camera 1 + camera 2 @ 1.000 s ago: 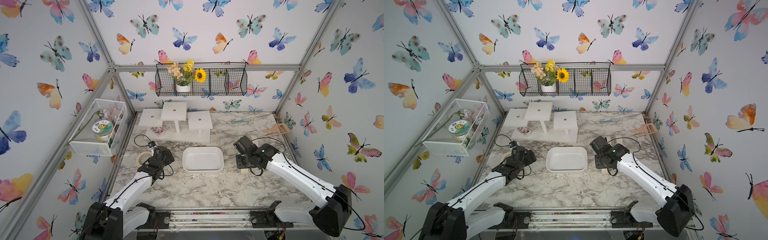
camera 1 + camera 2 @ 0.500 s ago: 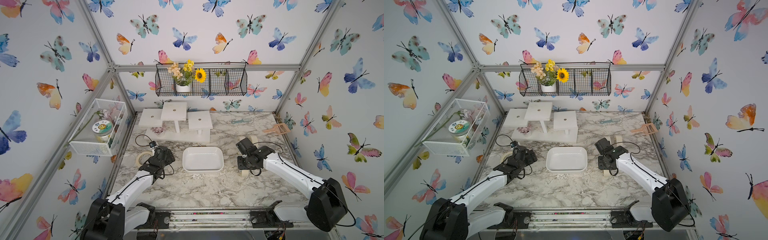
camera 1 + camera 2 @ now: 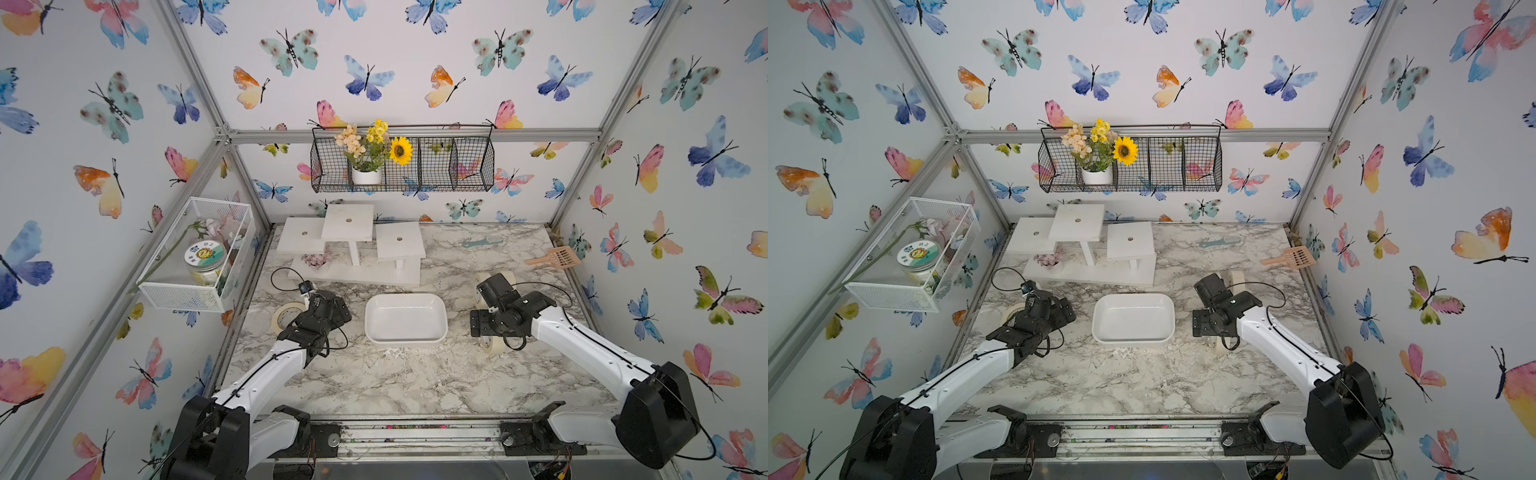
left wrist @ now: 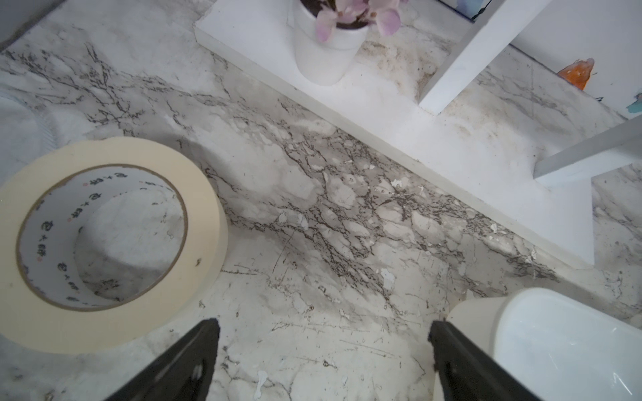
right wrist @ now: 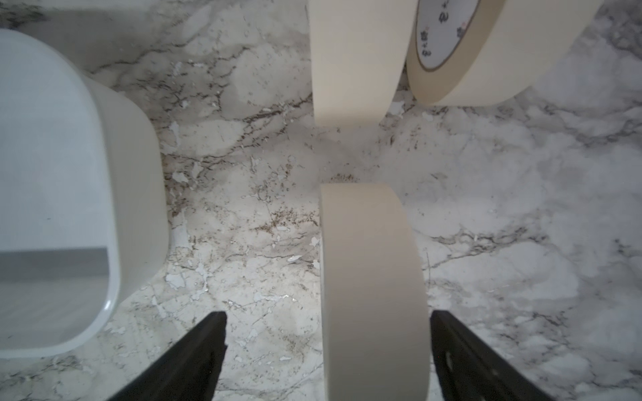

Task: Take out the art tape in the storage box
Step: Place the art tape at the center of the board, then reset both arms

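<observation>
Nearest, in both top views, the white-and-black left arm [image 3: 266, 370] rises from the lower left of the frame and the right arm [image 3: 590, 353] from the lower right. The right gripper [image 5: 327, 313] has its jaws spread wide. A cream masking-tape roll [image 5: 371, 277] stands on edge on the marble-patterned tabletop [image 3: 395, 382] between them, with a gap on either side, so nothing is gripped. The left gripper [image 4: 323, 322] is spread wide as well, over bare tabletop. A second cream roll [image 4: 104, 243] lies flat just beside it, left of centre in the top views. The shallow white glossy storage tray [image 3: 406, 341] sits at centre between the arms, with all four rolls outside it. Beyond the right gripper, a third cream roll [image 5: 354, 62] stands on edge beside a fourth roll [image 5: 514, 52], whose printed core is showing. Farther back stand a white stepped stand [image 3: 348, 222] and, at upper centre, a black wire basket [image 3: 469, 166].
</observation>
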You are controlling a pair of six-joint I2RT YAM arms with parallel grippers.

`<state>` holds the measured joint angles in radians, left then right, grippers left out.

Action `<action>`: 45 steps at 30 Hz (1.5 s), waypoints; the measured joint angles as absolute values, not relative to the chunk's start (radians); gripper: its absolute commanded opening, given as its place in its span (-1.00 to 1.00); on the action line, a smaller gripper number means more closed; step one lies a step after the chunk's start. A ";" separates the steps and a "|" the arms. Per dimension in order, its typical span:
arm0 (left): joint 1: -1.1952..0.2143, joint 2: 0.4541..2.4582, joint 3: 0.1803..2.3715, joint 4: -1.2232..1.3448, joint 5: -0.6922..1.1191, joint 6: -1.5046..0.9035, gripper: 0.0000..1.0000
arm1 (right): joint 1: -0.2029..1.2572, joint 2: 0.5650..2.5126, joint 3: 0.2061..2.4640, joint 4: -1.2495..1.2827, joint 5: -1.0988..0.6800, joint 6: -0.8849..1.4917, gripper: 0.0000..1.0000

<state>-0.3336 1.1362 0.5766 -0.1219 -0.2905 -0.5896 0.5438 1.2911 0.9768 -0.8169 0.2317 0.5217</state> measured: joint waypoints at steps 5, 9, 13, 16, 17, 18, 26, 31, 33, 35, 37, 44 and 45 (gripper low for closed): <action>-0.334 1.124 0.640 -0.131 -0.350 -0.546 0.97 | 0.497 1.208 1.070 -0.818 0.323 0.505 0.98; -0.331 1.103 0.662 -0.126 -0.450 -0.498 0.97 | 0.263 1.172 1.036 -0.697 0.333 0.440 0.98; -0.288 1.085 0.637 -0.064 -0.557 -0.437 0.97 | -0.019 1.167 0.867 -0.471 0.334 0.380 0.98; -0.226 1.076 0.564 0.040 -0.623 -0.408 0.97 | -0.075 1.171 0.706 -0.277 0.393 0.347 0.98; -0.206 1.078 0.538 0.068 -0.641 -0.401 0.97 | -0.076 1.179 0.666 -0.224 0.410 0.338 0.98; -0.183 1.085 0.511 0.096 -0.660 -0.389 0.97 | -0.076 1.198 0.630 -0.168 0.428 0.329 0.97; -0.104 1.161 0.340 0.402 -0.716 -0.270 0.97 | -0.076 1.377 0.480 0.271 0.494 0.286 0.97; -0.032 1.216 0.260 0.574 -0.646 -0.210 0.97 | -0.076 1.402 0.379 0.490 0.491 0.257 0.97; -0.026 1.217 0.248 0.638 -0.612 -0.191 0.97 | -0.076 1.402 0.361 0.574 0.478 0.244 0.97; -0.025 1.222 0.247 0.690 -0.571 -0.167 0.97 | -0.076 1.399 0.345 0.646 0.464 0.234 0.97; -0.025 1.234 0.251 0.726 -0.537 -0.147 0.97 | -0.076 1.397 0.327 0.718 0.440 0.219 0.97; -0.025 1.239 0.245 0.793 -0.396 -0.115 0.97 | -0.066 1.397 0.318 0.826 0.365 0.169 0.97; -0.025 1.245 0.240 0.817 -0.375 -0.115 0.97 | -0.060 1.397 0.313 0.844 0.363 0.159 0.97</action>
<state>-0.0254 1.2446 0.2398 0.8169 -0.3748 -0.1154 -0.0597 1.3968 0.3134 0.8440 0.3630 0.1589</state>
